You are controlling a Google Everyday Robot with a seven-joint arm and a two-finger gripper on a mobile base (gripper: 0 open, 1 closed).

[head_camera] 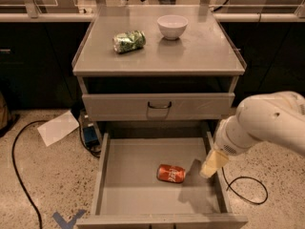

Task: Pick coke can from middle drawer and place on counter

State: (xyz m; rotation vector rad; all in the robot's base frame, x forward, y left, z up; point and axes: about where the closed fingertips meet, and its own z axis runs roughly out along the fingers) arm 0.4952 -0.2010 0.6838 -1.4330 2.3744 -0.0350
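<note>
The coke can lies on its side on the floor of the open middle drawer, near its centre. My gripper hangs from the white arm at the right, over the drawer's right side, a little to the right of the can and above it, apart from it. It holds nothing that I can see. The counter is the grey top of the cabinet above.
A green-and-white can lies on the counter beside a white bowl. A closed drawer front with a dark handle sits above the open drawer. A paper sheet, a blue box and black cables lie on the floor.
</note>
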